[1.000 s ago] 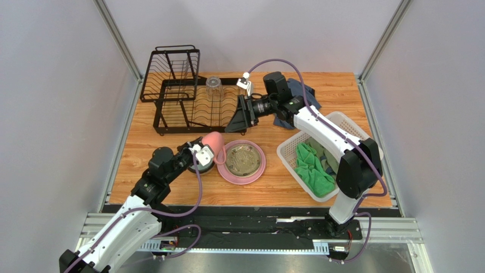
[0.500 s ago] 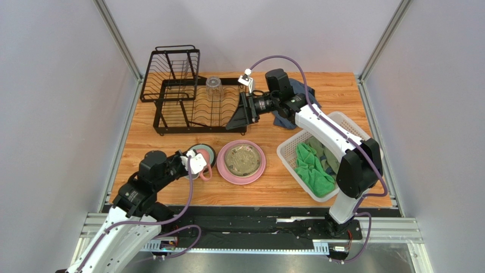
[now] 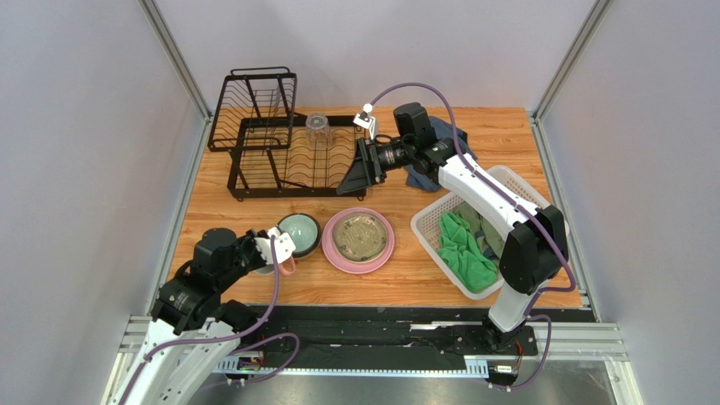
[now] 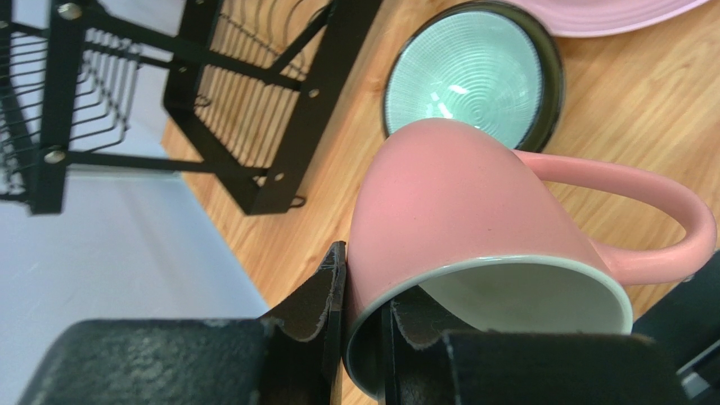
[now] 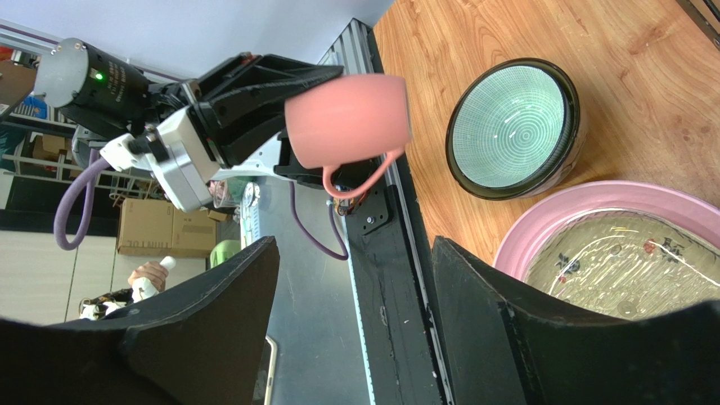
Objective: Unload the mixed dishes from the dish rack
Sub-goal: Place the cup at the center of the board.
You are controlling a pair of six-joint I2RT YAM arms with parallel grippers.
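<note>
One pink mug (image 4: 456, 202) in left tool (image 4: 363, 314)

Pink mug (image 4: 456, 211), concentric-ringed teal bowl (image 4: 469, 84), pink plate (image 5: 591, 201), black wire rack (image 4: 308, 110)

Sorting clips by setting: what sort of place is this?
Probably a robot lab test cell, not a home kitchen: plain grey panel walls on aluminium posts, a wooden table staged with a black wire dish rack, a cardboard box beyond.
</note>
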